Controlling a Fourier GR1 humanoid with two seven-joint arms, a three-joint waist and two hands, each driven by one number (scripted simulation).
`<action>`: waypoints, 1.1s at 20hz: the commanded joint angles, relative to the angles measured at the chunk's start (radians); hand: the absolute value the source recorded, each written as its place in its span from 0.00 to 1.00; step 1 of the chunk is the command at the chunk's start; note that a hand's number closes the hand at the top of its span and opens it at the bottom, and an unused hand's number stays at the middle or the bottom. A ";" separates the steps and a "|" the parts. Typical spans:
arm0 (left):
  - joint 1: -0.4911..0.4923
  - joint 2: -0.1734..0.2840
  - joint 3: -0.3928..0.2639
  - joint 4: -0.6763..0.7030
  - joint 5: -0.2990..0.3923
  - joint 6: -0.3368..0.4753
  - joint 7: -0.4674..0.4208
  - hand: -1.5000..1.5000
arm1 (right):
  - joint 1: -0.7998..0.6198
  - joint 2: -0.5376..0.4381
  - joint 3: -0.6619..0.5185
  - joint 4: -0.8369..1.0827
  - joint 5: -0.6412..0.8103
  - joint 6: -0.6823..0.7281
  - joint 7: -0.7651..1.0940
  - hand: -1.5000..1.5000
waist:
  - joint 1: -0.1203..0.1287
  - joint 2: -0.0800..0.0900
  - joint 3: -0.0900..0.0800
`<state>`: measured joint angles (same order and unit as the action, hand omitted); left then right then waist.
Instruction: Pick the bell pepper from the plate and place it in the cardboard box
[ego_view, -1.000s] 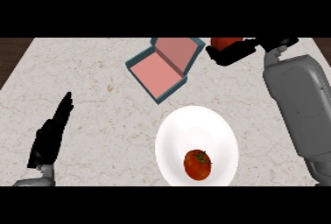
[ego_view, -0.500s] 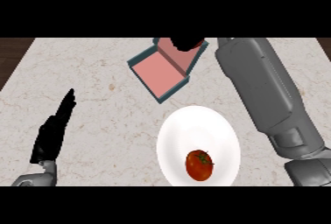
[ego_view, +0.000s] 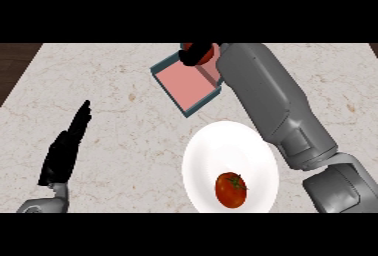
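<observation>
The right hand (ego_view: 195, 54) curls its fingers round a red thing, seemingly the bell pepper (ego_view: 202, 50), and holds it over the far edge of the cardboard box (ego_view: 189, 84), judged ready for release inside. The grey forearm stretches past the box's right side. Nearer than the box, a white plate (ego_view: 221, 150) carries a tomato (ego_view: 230, 190). Far left of the box, the left hand (ego_view: 65, 150) rests, fingers straight.
</observation>
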<state>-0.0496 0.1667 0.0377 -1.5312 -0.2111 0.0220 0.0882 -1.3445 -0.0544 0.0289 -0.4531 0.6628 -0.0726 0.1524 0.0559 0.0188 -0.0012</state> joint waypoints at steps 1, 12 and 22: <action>0.042 -0.011 -0.021 -0.037 -0.023 0.014 -0.005 0.50 | 0.001 0.028 -0.038 0.130 0.003 -0.090 -0.013 1.00 | 0.013 0.004 0.001; -0.005 0.003 -0.004 -0.018 0.001 -0.016 0.005 0.50 | 0.000 0.054 -0.163 0.189 -0.111 -0.245 -0.145 0.00 | 0.023 0.013 0.001; -0.007 -0.010 0.003 0.002 0.000 -0.002 -0.004 0.50 | 0.023 -0.001 -0.424 0.121 -0.357 -0.323 -0.299 0.00 | 0.002 0.005 0.002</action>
<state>-0.0640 0.1630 0.0421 -1.5318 -0.2139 0.0202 0.0863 -1.3382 -0.0532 -0.3146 -0.3231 0.3851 -0.3789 -0.0898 0.0644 0.0279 0.0007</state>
